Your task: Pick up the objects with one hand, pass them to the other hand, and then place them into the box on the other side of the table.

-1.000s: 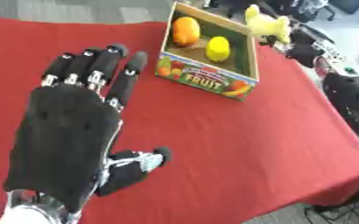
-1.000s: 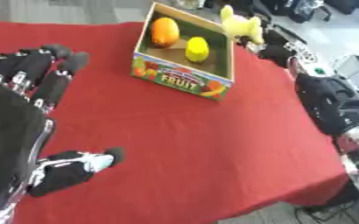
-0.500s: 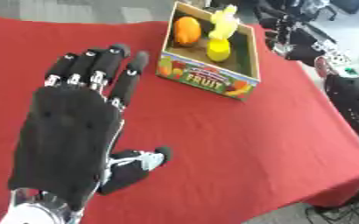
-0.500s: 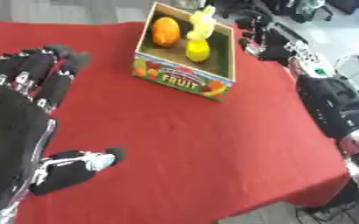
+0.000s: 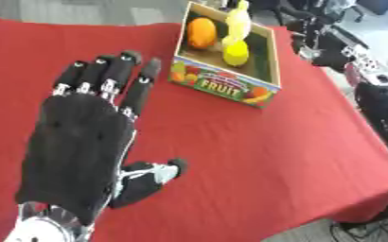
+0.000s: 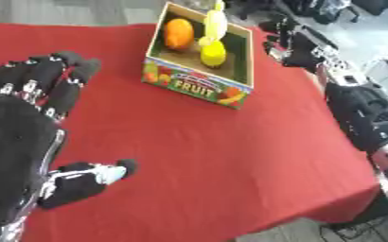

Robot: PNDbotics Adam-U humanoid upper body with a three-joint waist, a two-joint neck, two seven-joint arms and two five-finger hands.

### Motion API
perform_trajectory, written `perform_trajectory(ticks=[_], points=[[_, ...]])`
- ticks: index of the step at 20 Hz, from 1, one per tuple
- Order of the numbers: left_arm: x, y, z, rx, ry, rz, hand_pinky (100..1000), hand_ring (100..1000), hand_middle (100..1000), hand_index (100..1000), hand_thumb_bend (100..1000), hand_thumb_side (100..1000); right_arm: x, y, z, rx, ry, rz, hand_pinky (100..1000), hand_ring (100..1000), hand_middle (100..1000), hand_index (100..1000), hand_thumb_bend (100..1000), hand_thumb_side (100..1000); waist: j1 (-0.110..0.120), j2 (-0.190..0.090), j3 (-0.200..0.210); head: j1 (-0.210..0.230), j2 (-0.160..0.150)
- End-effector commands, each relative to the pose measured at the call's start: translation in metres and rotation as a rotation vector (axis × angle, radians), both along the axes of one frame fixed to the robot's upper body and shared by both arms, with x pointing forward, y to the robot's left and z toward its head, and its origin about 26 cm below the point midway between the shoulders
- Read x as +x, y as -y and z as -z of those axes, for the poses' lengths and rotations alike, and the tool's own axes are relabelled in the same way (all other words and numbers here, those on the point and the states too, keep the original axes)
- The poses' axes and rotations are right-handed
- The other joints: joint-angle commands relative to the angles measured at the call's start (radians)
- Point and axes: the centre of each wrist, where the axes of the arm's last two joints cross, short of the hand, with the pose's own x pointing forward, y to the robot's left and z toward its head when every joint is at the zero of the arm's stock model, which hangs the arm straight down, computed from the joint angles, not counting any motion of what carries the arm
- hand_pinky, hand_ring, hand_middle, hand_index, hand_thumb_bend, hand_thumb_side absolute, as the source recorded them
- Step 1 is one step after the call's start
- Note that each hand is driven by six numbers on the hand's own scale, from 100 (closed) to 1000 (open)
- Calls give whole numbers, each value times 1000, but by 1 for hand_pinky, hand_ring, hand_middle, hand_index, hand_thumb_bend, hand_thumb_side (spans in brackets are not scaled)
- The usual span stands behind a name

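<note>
Red-clothed surface [image 5: 255, 142]. Left hand [image 5: 81, 146] spread flat, empty. Right hand [image 6: 293, 45] beside box [image 5: 226, 87], fingers unclear. Pale yellow object [image 5: 239, 19] upright in box beyond orange [image 5: 201, 33] and lemon-like fruit [image 5: 236, 53]; judged light, smooth; best taken mid-body.

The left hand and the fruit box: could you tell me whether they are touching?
Apart. The left eye view shows bare red cloth between the left hand's fingers and the fruit box.

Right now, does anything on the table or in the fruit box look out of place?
One thing: a pale yellow object stands tall out of the fruit box, over the yellow fruit, not lying flat like the orange.
</note>
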Motion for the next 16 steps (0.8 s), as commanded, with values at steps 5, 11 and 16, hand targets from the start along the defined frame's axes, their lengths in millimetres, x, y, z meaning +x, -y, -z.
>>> perform_trajectory(ticks=[5,11,16], points=[[10,-43,-24,-188,27,-121,654,723,735,847,756,335,-26,-5,-90,9,382,-244,935,1000,849,967,100,302,28,-92,-38,65,30],[27,-108,-47,-370,26,-277,681,793,808,899,581,374,-48,-18,-115,111,485,-284,903,1000,826,944,100,100,68,-178,-62,124,50],[47,-165,-59,-472,24,-368,680,799,825,903,456,444,-67,-16,-127,129,538,-253,896,1000,788,927,100,100,88,-246,-78,203,111]])
